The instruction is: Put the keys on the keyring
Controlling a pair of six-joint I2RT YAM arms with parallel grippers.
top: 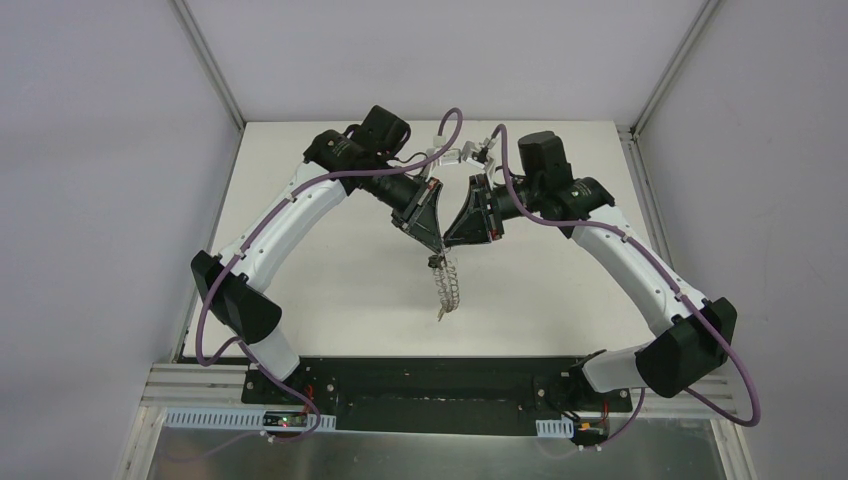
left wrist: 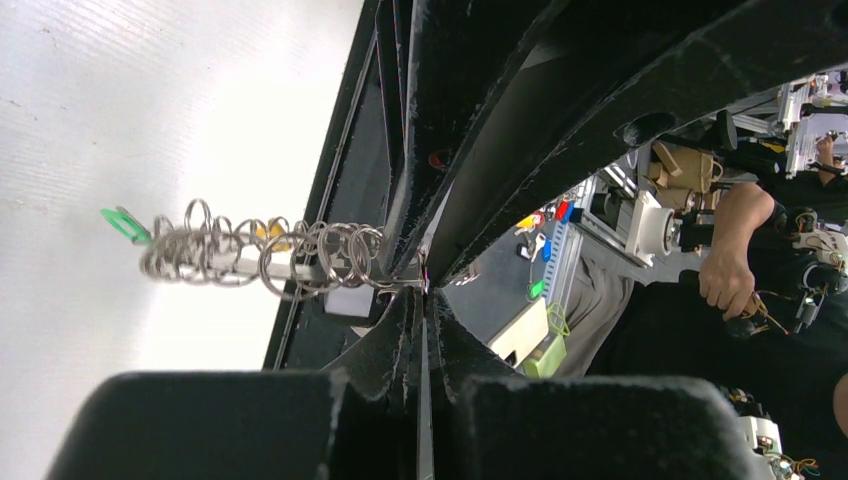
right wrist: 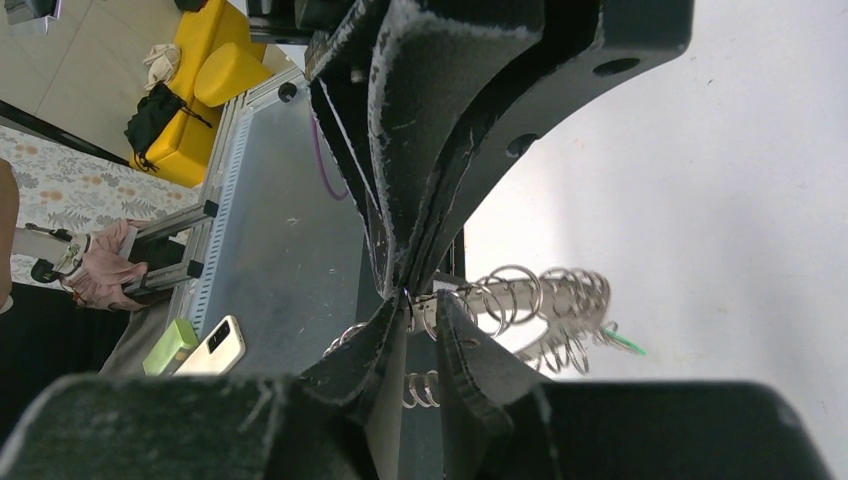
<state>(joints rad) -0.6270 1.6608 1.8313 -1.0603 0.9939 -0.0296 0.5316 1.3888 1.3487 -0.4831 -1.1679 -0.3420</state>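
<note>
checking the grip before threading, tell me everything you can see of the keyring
The keyring is a grey metal loop fringed all round with many small wire rings, and it looks floppy like a chain. It hangs stretched out from its top end, which the left gripper pinches shut. The right gripper has its fingers around that same end; whether it grips is unclear. A green key head shows at the free end.
</note>
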